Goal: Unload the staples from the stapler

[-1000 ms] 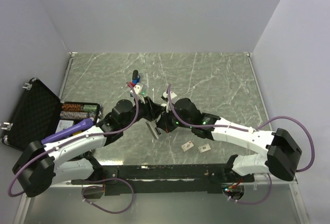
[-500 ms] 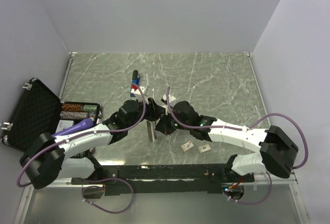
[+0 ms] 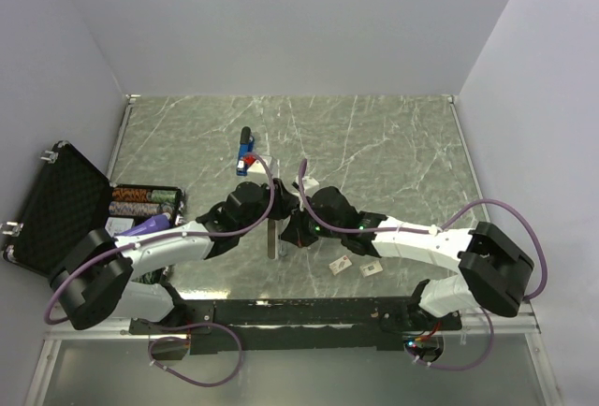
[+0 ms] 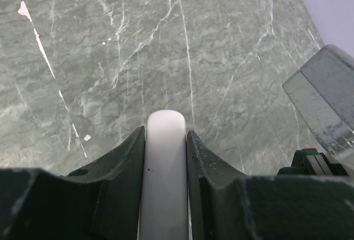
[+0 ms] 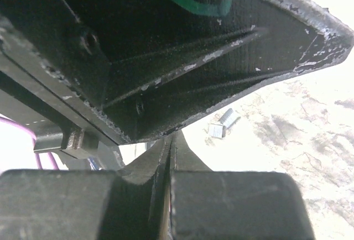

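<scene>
The blue stapler (image 3: 244, 151) with its black end lies on the marble table (image 3: 393, 153), just beyond my left gripper and apart from it. My left gripper (image 3: 265, 211) is shut on a white rounded bar (image 4: 165, 162), which pokes out past its fingertips (image 4: 166, 135). My right gripper (image 3: 288, 228) is shut, its fingers pressed flat together (image 5: 170, 140), right against the left gripper's black body (image 5: 166, 46). A grey strip (image 3: 272, 237) stands between the two grippers. Two small ribbed silvery pieces (image 5: 221, 125), seemingly staples, lie on the table in the right wrist view.
An open black case (image 3: 56, 202) sits at the left edge, with a rack of chips (image 3: 142, 201) and a purple-handled tool (image 3: 131, 233) beside it. Two small whitish cards (image 3: 340, 263) (image 3: 372, 268) lie near the front, below the right arm.
Both grippers have come down a little lower over the table. The grey strip between them has turned from tilted to upright. The stapler has stayed put.
</scene>
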You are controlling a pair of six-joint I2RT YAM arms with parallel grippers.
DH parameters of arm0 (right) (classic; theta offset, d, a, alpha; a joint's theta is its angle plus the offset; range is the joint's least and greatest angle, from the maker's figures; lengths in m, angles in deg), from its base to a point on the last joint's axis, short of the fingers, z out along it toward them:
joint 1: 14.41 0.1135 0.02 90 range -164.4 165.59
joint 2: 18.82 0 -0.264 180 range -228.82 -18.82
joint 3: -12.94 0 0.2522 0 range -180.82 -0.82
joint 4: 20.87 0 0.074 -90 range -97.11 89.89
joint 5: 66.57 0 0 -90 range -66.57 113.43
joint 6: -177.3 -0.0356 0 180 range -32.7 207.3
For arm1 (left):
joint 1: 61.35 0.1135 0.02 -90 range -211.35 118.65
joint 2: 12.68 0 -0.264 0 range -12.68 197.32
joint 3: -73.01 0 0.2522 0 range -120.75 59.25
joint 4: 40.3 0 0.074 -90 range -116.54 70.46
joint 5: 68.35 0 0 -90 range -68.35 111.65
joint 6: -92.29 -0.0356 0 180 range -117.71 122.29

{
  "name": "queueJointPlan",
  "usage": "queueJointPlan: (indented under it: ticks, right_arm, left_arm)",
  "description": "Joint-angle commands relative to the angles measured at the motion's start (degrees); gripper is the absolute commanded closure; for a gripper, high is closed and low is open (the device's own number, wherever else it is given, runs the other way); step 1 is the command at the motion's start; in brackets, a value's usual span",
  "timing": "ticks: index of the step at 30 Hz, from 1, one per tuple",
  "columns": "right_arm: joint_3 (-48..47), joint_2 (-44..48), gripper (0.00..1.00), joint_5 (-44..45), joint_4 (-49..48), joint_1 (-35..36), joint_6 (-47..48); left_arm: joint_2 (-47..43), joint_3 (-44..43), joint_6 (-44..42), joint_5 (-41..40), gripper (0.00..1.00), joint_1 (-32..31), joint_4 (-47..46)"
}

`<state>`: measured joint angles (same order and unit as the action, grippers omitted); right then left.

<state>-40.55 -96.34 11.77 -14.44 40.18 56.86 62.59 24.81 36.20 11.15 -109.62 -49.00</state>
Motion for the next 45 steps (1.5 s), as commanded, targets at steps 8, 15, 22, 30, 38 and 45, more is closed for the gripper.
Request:
queueJointPlan:
  ticks: [8,15,22,30,38,45]
  right_arm:
    - [-1.0,3.2,1.00,-2.0,-5.1,1.3,0.0]
    - [-3.2,5.7,1.00,2.3,0.8,1.2,3.7]
    - [-7.2,9.0,1.00,11.2,10.1,1.2,8.5]
    - [-12.3,11.9,1.00,18.1,19.5,1.2,11.6]
    - [-16.2,16.5,1.00,3.6,26.1,1.4,11.2]
    - [-15.7,16.2,1.00,-10.0,23.4,6.0,10.1]
  left_arm:
    - [-6.8,-2.8,0.5,-2.2,0.99,-0.5,-1.3]
    - [-11.9,-3.2,-0.2,-1.7,0.99,-0.5,1.9]
    - [-16.2,-3.9,-0.9,-0.8,0.99,-0.5,4.6]
    - [-20.9,-5.5,-2.1,-0.4,0.99,-0.4,7.8]
    - [-22.4,-8.2,-4.5,-3.6,0.99,-0.4,9.3]
    - [-20.7,-11.1,-6.7,-5.1,0.99,-0.5,8.2]
